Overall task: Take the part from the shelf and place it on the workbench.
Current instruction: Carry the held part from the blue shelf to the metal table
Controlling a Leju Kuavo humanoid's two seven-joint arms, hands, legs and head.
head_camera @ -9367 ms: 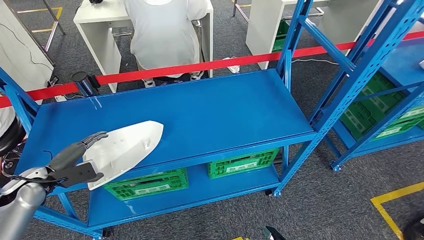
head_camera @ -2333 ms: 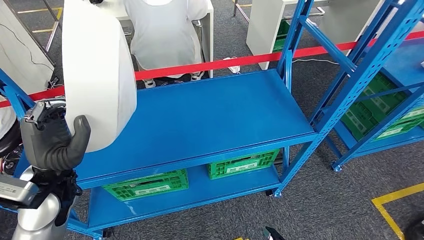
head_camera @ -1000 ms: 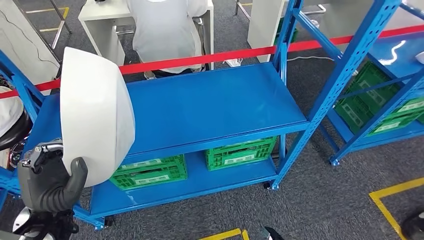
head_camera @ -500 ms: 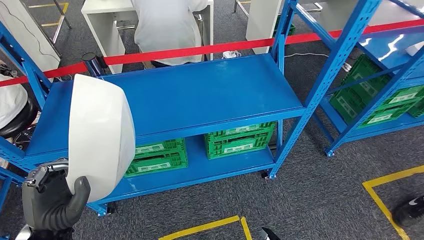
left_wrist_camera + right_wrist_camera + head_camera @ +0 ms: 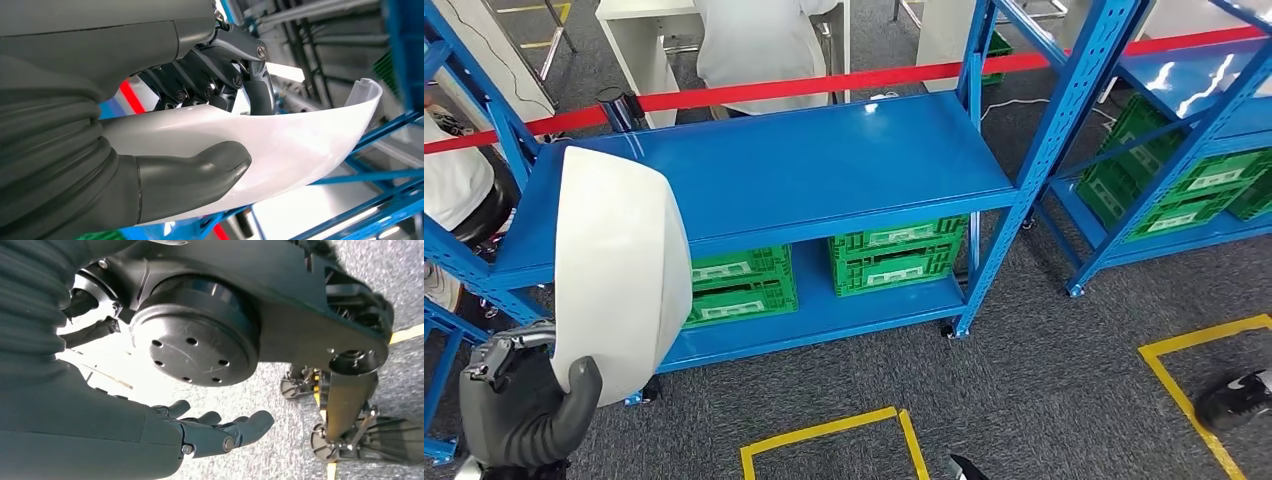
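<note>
While gripped upright in the left hand (image 5: 519, 415), white part (image 5: 619, 265) raised in front of the blue shelf (image 5: 774, 165), thumb (image 5: 192, 175) pressed on its curved face, grey carpet (image 5: 1044, 370) open beyond, right hand (image 5: 220, 432) hung loose, fingers apart, holding nothing.

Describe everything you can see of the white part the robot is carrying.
The white part is a smooth, glossy curved shell, plastic by its look, rounded at one end. It stands roughly upright, off the shelf. The left hand grips its lower end, thumb on the outer face, fingers behind the edge.
</note>
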